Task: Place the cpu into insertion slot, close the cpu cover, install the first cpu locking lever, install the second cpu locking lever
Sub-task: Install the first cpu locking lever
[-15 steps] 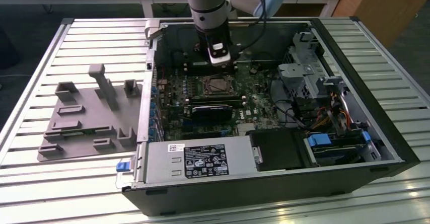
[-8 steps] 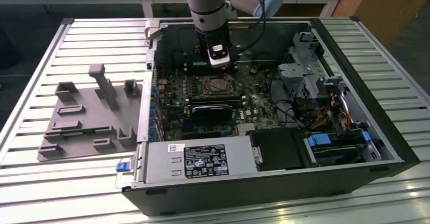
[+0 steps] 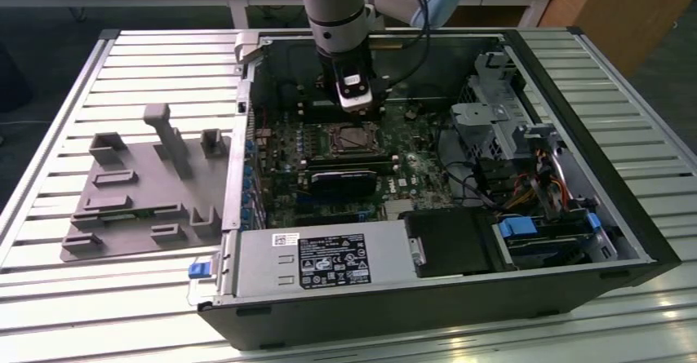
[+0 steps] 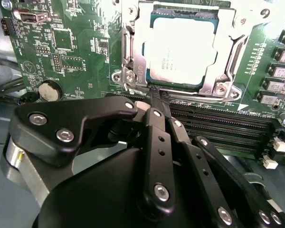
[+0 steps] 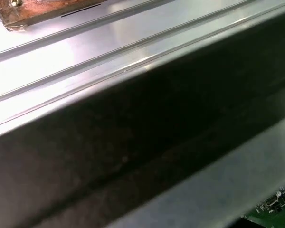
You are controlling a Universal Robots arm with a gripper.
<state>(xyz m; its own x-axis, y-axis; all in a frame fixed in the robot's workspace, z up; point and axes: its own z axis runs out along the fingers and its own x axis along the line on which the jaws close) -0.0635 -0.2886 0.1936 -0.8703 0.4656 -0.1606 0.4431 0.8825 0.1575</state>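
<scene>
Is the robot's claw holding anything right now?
It cannot be told. The gripper sits at the edge of the cpu cover, with the cpu already in its slot.

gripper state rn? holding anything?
Gripper: black fingers closed together, tips at the edge of the silvery metal square-frame cpu cover; whether they pinch anything cannot be told.

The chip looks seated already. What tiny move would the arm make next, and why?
Probably a short press down at the cover's edge, to start locking it. The cpu lies seated with the cover down around it, and the shut gripper sits right at the cover's rim.
</scene>
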